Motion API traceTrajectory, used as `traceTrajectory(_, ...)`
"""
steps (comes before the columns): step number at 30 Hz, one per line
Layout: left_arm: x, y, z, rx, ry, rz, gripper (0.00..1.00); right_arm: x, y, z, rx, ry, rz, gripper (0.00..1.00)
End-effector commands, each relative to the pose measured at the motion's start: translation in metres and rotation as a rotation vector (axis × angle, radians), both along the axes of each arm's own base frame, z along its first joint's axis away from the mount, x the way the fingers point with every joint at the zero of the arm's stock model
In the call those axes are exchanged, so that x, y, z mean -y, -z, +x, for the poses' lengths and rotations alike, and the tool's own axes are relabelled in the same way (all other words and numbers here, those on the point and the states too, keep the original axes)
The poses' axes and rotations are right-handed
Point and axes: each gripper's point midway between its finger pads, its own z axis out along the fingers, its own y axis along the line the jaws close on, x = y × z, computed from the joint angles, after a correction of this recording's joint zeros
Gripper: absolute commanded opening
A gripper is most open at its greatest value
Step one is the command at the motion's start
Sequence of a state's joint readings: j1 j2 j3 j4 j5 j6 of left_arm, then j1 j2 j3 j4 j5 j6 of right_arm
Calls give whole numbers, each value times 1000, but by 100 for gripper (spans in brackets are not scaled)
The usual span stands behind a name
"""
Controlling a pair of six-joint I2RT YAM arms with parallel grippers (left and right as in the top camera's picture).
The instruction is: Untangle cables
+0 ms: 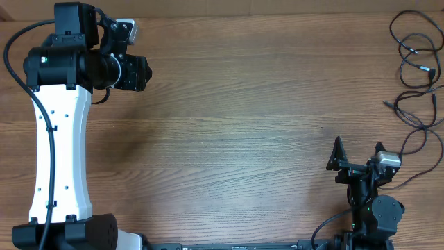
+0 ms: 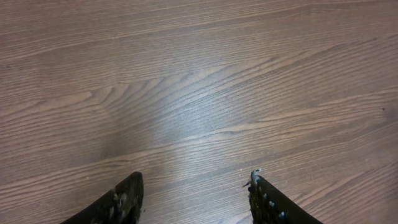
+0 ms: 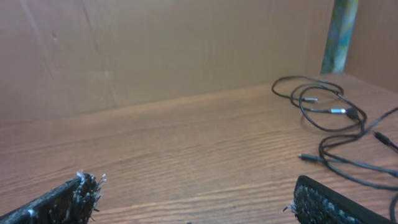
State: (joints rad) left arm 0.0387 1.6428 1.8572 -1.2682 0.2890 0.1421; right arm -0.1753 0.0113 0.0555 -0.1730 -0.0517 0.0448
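The cables (image 1: 416,69) lie as a loose tangle of thin black cords at the far right of the table, with small plugs at their ends. The right wrist view shows the cables (image 3: 329,112) ahead and to the right, one silvery plug among the loops. My right gripper (image 1: 358,154) sits near the front right, short of the tangle, open wide with only bare wood between its fingers (image 3: 193,186). My left gripper (image 1: 137,73) is at the far left back, far from the cords. It stands open over bare table (image 2: 194,180), holding nothing.
The wooden table (image 1: 243,125) fills the view. A plain brown wall (image 3: 155,50) rises behind it, with a greenish post (image 3: 339,31) at the back right corner. The left arm's white link (image 1: 61,153) runs along the left side.
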Motion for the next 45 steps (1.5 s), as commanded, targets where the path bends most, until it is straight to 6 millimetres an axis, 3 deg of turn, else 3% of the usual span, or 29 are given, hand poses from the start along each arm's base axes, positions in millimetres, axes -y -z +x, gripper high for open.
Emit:
traceTrajectory(1,5,1,0,0,27,-6,55,4,3,-1,-7,22,8,100)
traceTrajectory(11,5,1,0,0,27,-6,55,7,6,-1,-18,44,12,100)
traceTrajectory(23,5,0,2,9,27,-6,59,6,32,4,-134,34,31,100)
traceTrajectory(45,5,-1,4,18,27,-6,60,6,32,4,-133,34,30,100)
